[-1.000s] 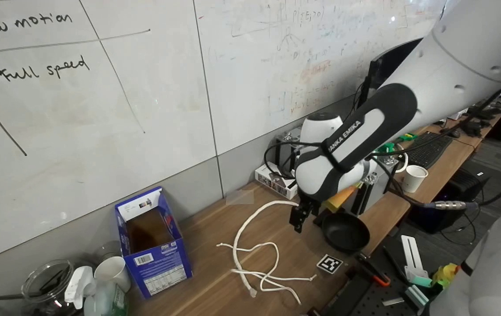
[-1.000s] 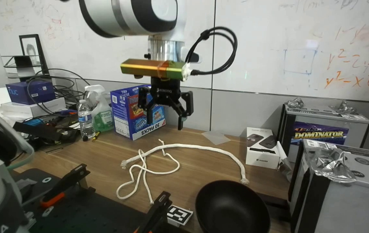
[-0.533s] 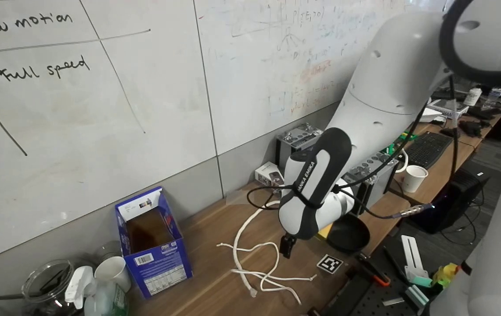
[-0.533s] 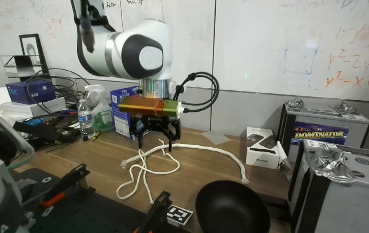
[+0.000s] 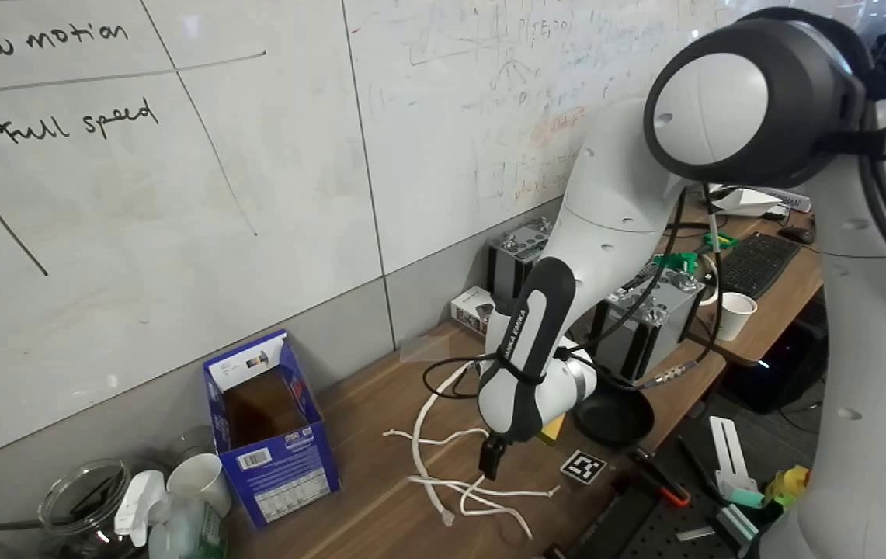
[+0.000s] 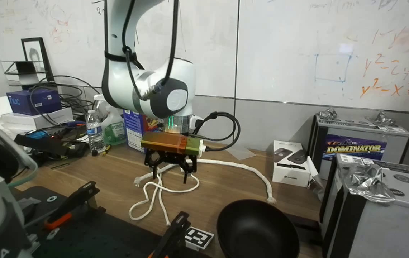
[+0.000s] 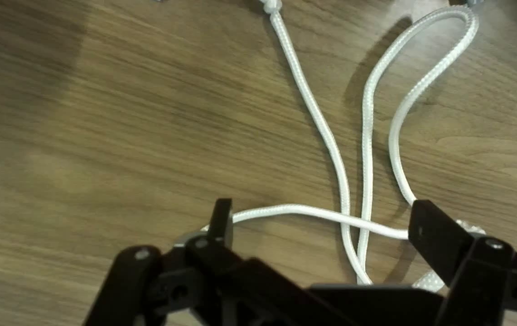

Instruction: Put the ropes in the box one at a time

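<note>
Looks like I'm at zero tbh: the ropes [image 7: 367, 149] I can see are all on the table [image 6: 222, 186], none shows in the box [image 5: 281, 475], and my gripper [image 7: 321, 222] hangs spread wide over them, holding nothing.

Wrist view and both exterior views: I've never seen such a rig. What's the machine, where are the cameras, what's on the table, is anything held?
The machine is one white-and-black jointed robot arm ending in a black two-fingered gripper. Both exterior views come from cameras standing off the robot; the wrist view is taken from its wrist, looking down past the gripper. On the brown wooden table lie a thick white rope and a thin white rope in loose loops; an open blue printed cardboard box stands there too. Nothing appears held: the fingers are apart, with thin white rope crossing the gap in the wrist view.
</note>
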You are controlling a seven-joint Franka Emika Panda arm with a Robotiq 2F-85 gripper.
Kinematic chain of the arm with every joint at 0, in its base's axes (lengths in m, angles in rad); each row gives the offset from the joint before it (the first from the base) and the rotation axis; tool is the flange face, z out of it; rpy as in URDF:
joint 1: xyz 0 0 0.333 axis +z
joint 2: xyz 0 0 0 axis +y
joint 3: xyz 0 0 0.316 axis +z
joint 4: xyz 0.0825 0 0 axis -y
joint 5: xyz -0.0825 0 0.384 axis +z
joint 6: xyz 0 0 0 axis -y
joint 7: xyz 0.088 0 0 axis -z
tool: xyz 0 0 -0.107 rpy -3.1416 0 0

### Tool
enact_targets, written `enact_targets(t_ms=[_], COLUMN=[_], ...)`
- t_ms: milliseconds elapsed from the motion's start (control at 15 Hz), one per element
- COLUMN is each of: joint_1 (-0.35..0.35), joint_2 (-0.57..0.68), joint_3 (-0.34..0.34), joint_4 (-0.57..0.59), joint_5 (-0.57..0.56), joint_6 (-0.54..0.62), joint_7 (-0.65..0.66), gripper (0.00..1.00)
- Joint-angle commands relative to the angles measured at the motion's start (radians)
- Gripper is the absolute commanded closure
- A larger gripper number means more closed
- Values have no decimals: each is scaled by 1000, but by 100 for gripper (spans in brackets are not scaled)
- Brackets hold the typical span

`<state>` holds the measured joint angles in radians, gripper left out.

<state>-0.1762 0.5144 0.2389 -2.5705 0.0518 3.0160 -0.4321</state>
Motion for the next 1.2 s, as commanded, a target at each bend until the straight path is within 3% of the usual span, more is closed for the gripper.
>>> enact_targets(t_ms=[0,533,1133], joint_1=[-59,-91,77], joint_2=[99,178,177], joint_3=[30,63,-36], joint_4=[71,103,92], joint_5=[-64,-151,-220], joint_6=[13,5,35], joint_7=[-1,-3,51], gripper=[0,0,0])
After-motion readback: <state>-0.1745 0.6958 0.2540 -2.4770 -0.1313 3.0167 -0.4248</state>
